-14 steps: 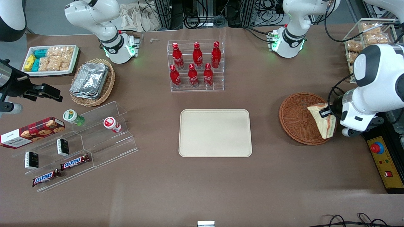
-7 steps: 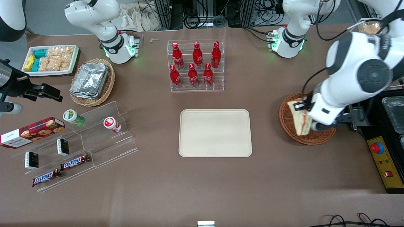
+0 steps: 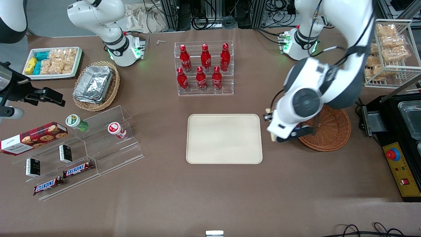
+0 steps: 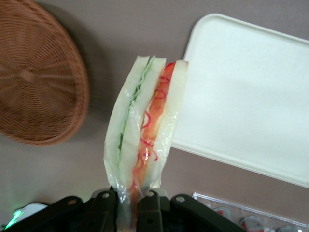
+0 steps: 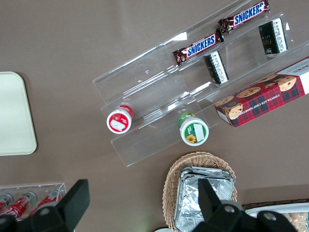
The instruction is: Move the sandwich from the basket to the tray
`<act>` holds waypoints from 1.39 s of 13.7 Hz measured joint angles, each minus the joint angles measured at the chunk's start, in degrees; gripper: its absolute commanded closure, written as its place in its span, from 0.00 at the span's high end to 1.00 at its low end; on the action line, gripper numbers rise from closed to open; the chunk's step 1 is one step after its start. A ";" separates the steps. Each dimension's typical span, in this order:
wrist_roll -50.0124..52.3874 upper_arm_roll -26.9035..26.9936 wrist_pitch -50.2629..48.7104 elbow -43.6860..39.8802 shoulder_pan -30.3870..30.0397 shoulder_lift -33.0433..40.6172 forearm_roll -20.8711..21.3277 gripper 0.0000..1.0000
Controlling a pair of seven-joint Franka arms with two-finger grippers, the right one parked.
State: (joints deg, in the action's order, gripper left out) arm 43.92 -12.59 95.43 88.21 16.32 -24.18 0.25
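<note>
My left gripper [image 3: 267, 116] hangs above the bare table between the basket [image 3: 329, 131] and the tray [image 3: 223, 138], close to the tray's short rim. It is shut on the sandwich [image 4: 145, 125], a wrapped wedge of pale bread with green and red filling. Both fingers [image 4: 150, 205] pinch one end of it at the gripper [image 4: 129, 195]. In the front view the wrist hides most of the sandwich [image 3: 272, 137]. The reddish-brown wicker basket [image 4: 34, 82] holds nothing. The cream tray [image 4: 246, 96] is bare.
A clear rack of red bottles [image 3: 204, 69] stands farther from the camera than the tray. Toward the parked arm's end are a stepped display [image 3: 98, 141], a foil-container basket [image 3: 95, 85] and a snack tray [image 3: 52, 62]. A control box [image 3: 399, 164] and wire snack rack [image 3: 391, 49] sit beside the basket.
The gripper has lifted the sandwich out of the basket and carried it sideways toward the tray. The basket is now uncovered and holds nothing.
</note>
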 measured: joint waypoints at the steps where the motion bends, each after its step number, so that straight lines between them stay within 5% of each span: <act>1: 1.00 -0.01 2.07 -0.24 1.35 -1.89 0.02 0.02; 10: 2.34 0.54 11.23 -1.02 5.32 -14.17 1.05 0.08; 11: 2.37 0.60 11.41 -1.14 5.32 -14.72 1.11 0.14; 12: 2.39 0.61 12.03 -1.25 5.32 -15.16 1.15 0.35; 14: 2.40 0.62 13.11 -1.39 5.32 -15.81 1.25 1.00; 19: 2.41 0.89 13.19 -2.35 4.90 -16.04 1.32 1.00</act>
State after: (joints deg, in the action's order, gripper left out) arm 46.32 -11.70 108.62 85.86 21.22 -40.21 1.57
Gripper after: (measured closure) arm 0.273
